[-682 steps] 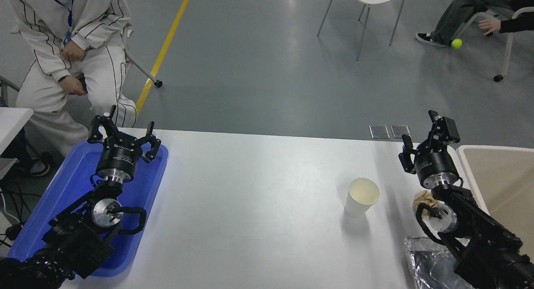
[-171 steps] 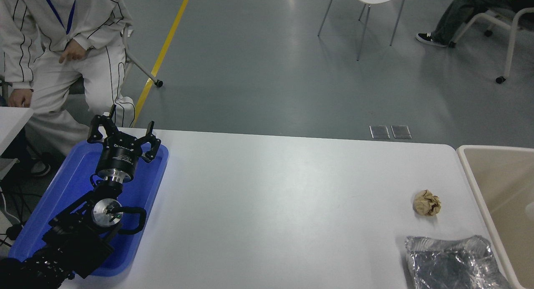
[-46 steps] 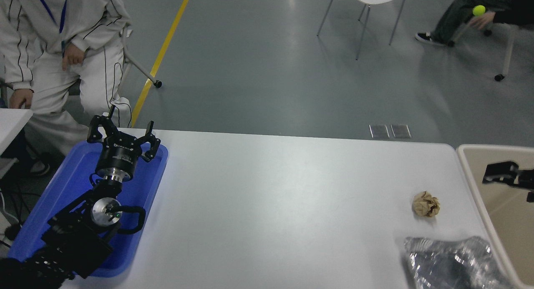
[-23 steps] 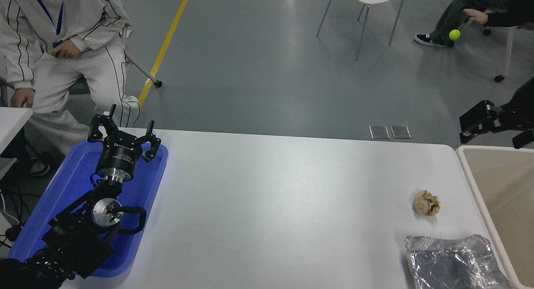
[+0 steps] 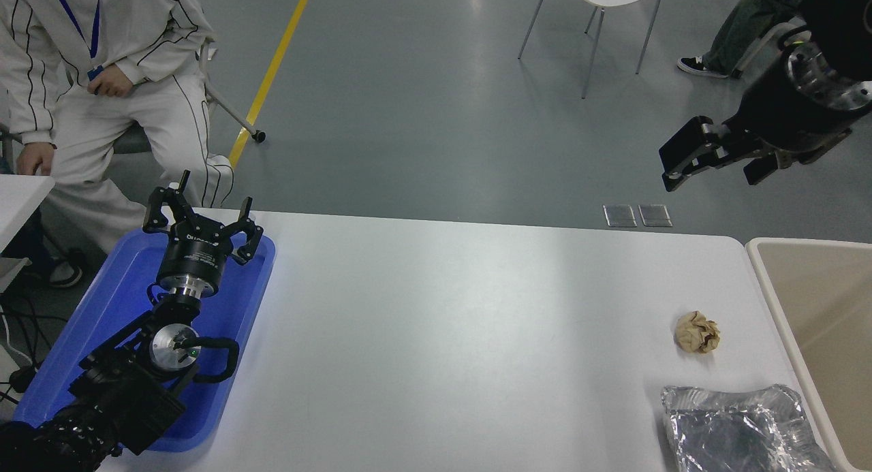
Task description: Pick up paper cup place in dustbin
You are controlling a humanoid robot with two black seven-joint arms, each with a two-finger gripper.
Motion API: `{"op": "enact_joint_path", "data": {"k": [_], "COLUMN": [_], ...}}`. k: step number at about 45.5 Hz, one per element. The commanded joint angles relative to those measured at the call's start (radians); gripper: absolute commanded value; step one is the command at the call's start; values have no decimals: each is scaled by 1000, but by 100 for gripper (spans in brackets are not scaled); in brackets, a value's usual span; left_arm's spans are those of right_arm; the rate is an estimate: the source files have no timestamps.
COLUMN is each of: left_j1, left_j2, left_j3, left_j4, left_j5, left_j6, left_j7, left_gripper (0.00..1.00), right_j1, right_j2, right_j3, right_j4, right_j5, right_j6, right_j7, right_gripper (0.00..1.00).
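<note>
Our right end effector (image 5: 719, 160) is up high at the top right, above the floor past the far edge of the surface (image 5: 449, 336). Its fingers (image 5: 684, 152) are spread apart and there is nothing between them. They point to the left and a little down.

Just below it and to the right sits the dustbin (image 5: 773, 291), tight against the right end of the surface. We see only part of its inside from here, and that part looks bare.

We cannot find the paper cup anywhere. It is not on the surface and not in our end effector. We think it may be down in the dustbin, in the part cut off by the edge of the view, but we cannot see it to be sure. If so, the job looks done, and the right arm only needs to go back to rest.

Near the dustbin, a crumpled brown paper ball (image 5: 697, 332) lies on the surface. A shiny foil bag (image 5: 739, 428) lies closer to us, at the near right corner. The right arm is much nearer to both than the left.

Far away at the lower left, our left end effector (image 5: 202, 220) is parked over a blue tray (image 5: 119, 295). Its fingers are spread and hold nothing.
</note>
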Motion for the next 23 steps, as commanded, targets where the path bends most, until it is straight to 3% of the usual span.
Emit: {"op": "enact_joint_path", "data": {"k": [1,23], "left_j1": [0,0], "left_j2": [0,0], "left_j3": [0,0], "left_j4": [-1,-1], "left_j5": [0,0], "left_j6": [0,0], "left_j7": [0,0], "left_gripper": [100,100], "right_j1": [-3,43], "right_j2": [16,17], "right_j3": [-11,-137], "right_j4": [0,-6], "right_j5": [6,93], "right_j6": [2,2], "right_j7": [-1,-3], "right_gripper": [100,100]}}
